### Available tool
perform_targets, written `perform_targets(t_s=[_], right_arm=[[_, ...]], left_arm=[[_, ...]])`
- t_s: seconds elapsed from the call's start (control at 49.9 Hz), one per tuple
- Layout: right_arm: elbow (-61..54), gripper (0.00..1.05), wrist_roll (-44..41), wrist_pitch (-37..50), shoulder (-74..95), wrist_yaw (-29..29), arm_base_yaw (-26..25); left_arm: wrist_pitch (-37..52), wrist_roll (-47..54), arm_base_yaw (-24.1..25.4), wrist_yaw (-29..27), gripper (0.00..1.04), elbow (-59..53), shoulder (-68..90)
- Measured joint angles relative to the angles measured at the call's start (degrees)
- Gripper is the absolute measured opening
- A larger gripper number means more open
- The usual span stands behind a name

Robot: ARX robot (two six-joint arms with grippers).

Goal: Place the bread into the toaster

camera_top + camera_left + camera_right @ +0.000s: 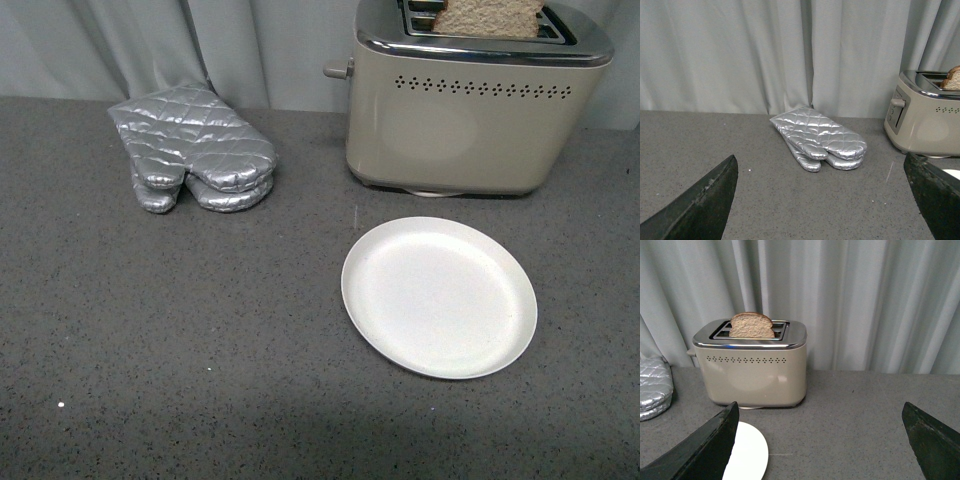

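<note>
Now bread (488, 18) upright in toaster (470, 120) slot; both pincers (822, 200) (820, 440) wide, holding nothing.

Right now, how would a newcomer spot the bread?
Find the beige toaster at the counter's back right, behind the empty white plate. The bread stands in a top slot, sticking out: the only brown, crusted thing, unlike the silver oven mitts further left.

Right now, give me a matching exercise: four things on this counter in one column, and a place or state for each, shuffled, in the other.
1. bread
2. plate
3. oven mitts
4. left gripper

A. stacked by the curtain
B. open, holding nothing
C. standing in a toaster slot
D. bare, in front of the toaster

Pairs: 1-C, 2-D, 3-A, 4-B
</note>
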Motion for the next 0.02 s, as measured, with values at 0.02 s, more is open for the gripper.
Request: perform_targets(t_s=[0.02], right_arm=[[0.0, 0.95, 0.0, 0.0, 0.0, 0.0, 0.0]], left_arm=[[0.0, 0.0, 0.0, 0.0, 0.98, 0.0, 0.0]])
